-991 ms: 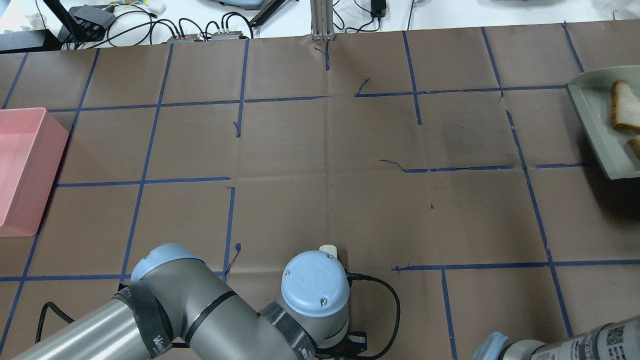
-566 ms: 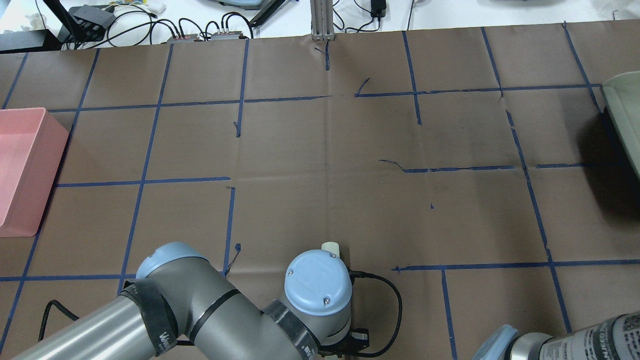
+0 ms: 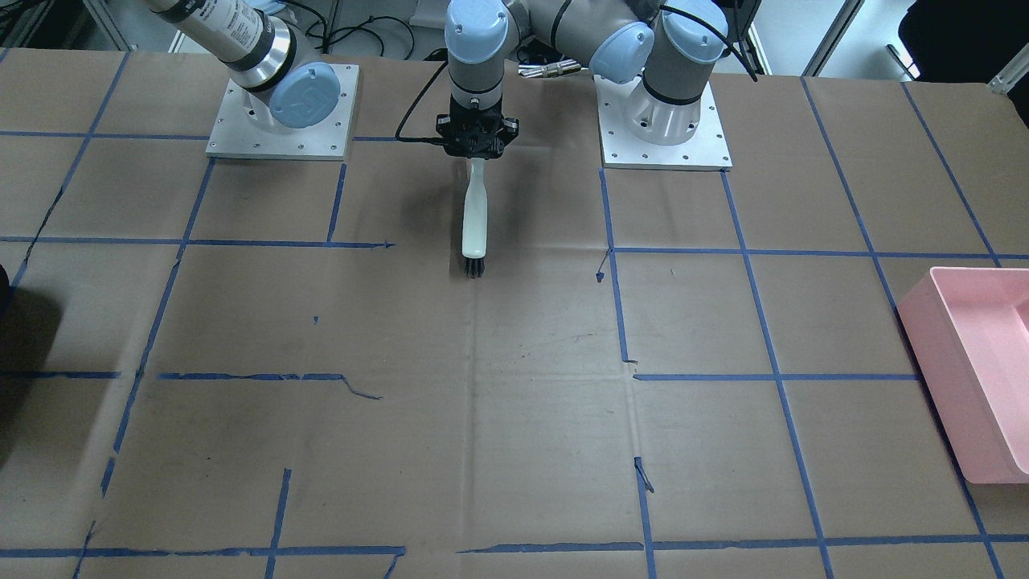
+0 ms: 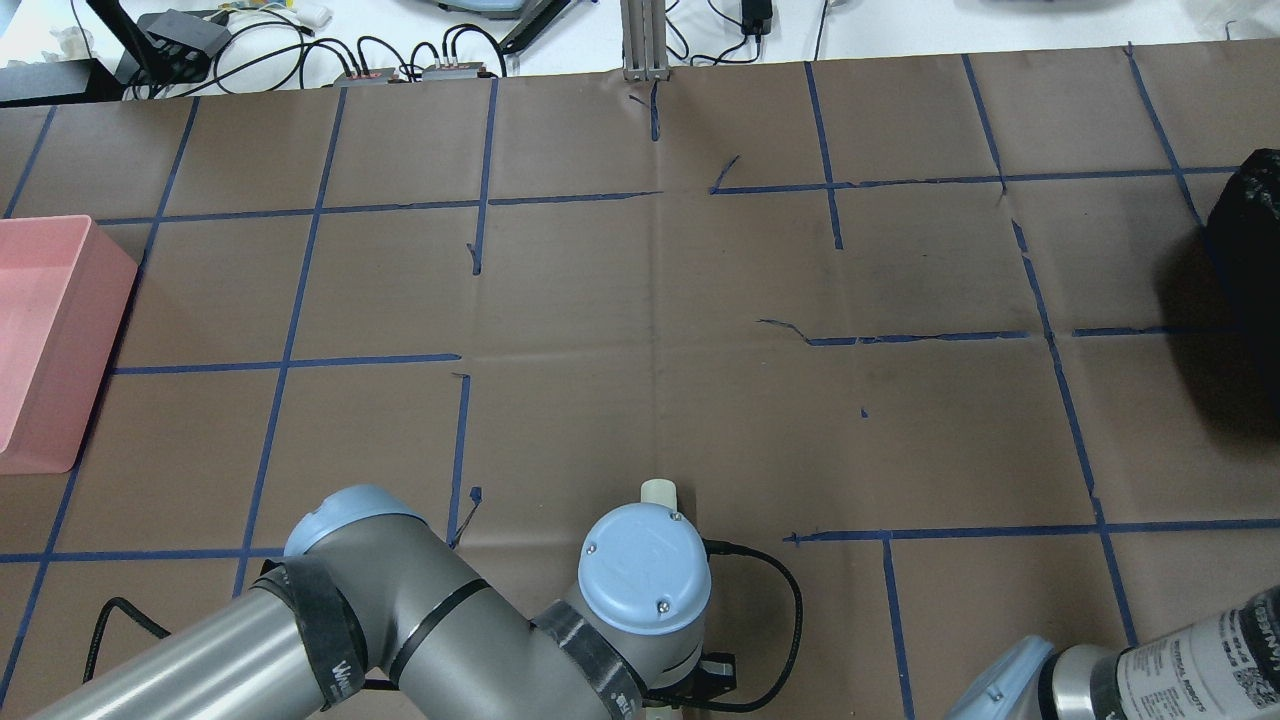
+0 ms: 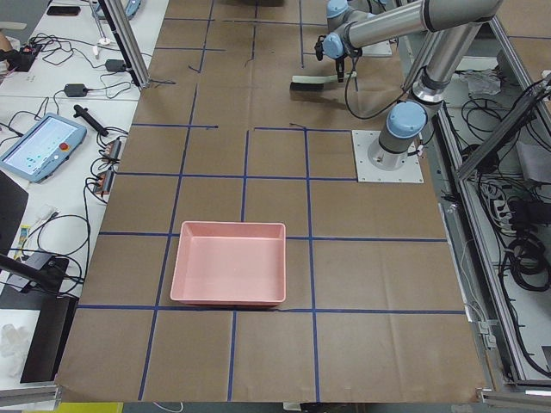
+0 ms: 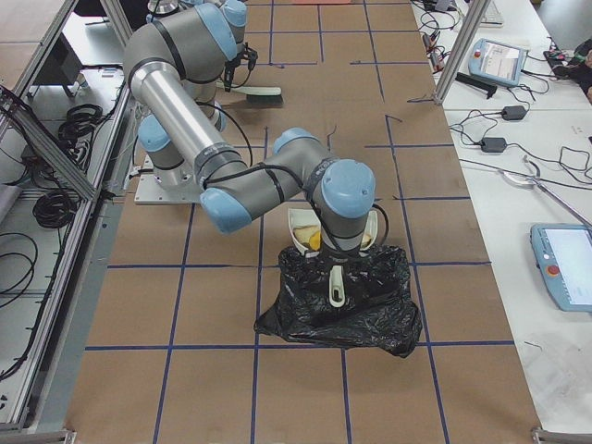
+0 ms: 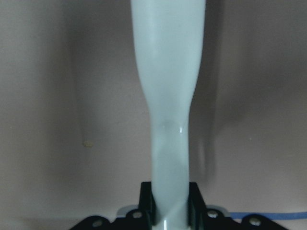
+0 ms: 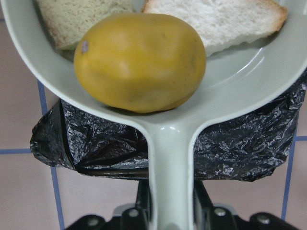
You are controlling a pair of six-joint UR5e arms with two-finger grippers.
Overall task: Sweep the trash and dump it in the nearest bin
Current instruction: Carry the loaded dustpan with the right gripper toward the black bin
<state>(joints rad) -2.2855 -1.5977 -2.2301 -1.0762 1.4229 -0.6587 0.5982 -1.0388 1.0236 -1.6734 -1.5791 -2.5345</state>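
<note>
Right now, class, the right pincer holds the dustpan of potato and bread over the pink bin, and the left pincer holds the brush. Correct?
One slip: the dustpan is over the black bag, not the pink bin, as the exterior right view shows. The right pincer does hold it, potato and bread aboard, and the left pincer holds the brush.

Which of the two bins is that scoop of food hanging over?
The black bag: the dustpan carrying the potato hangs above it. The pink tub sits at the table's opposite end.
</note>
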